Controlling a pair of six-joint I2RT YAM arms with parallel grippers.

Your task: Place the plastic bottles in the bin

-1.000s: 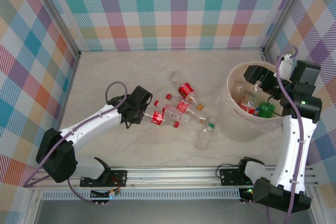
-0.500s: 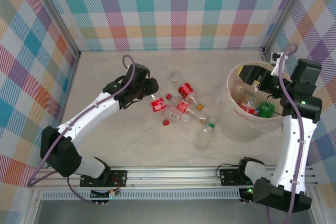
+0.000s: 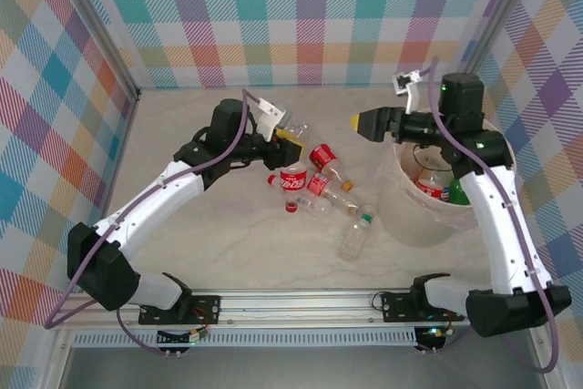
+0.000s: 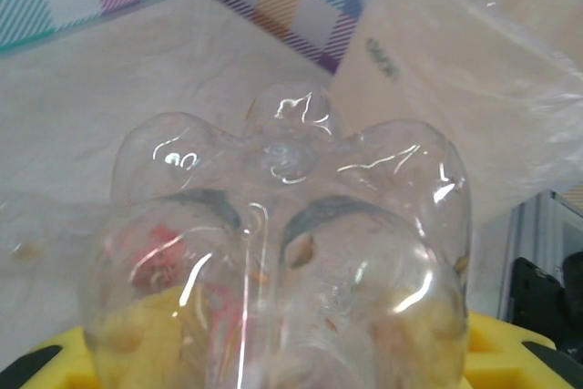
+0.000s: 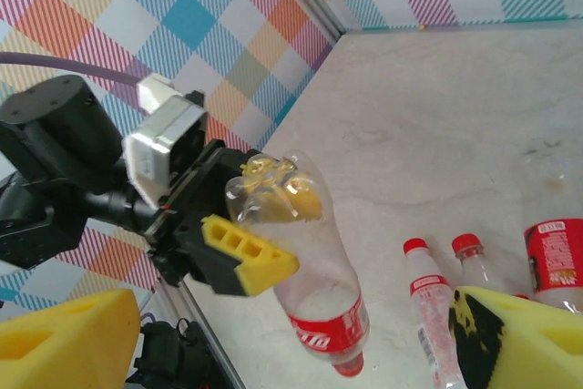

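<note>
My left gripper (image 3: 286, 139) is shut on the base end of a clear red-labelled plastic bottle (image 3: 293, 178), which hangs cap down above the table. In the left wrist view that bottle's base (image 4: 291, 216) sits between my yellow fingers (image 4: 55, 362). The right wrist view shows the left gripper (image 5: 273, 216) clamping the bottle (image 5: 319, 289). My right gripper (image 3: 369, 122) is open and holds nothing, left of the bin (image 3: 401, 216) and facing the held bottle. Its yellow fingertips (image 5: 64, 343) frame that view. Several bottles (image 3: 323, 158) lie on the table, and others (image 3: 428, 189) are in the bin.
A clear green-capped bottle (image 3: 355, 234) lies near the bin's front left. Red-capped bottles (image 5: 428, 293) lie under the held one. Checked walls close in the left, back and right sides. The cream bin wall (image 4: 474, 88) shows in the left wrist view.
My left arm has lifted the bottle off the table and swung it back and to the right. My right arm has swung out from over the bin to the left, towards the held bottle.
</note>
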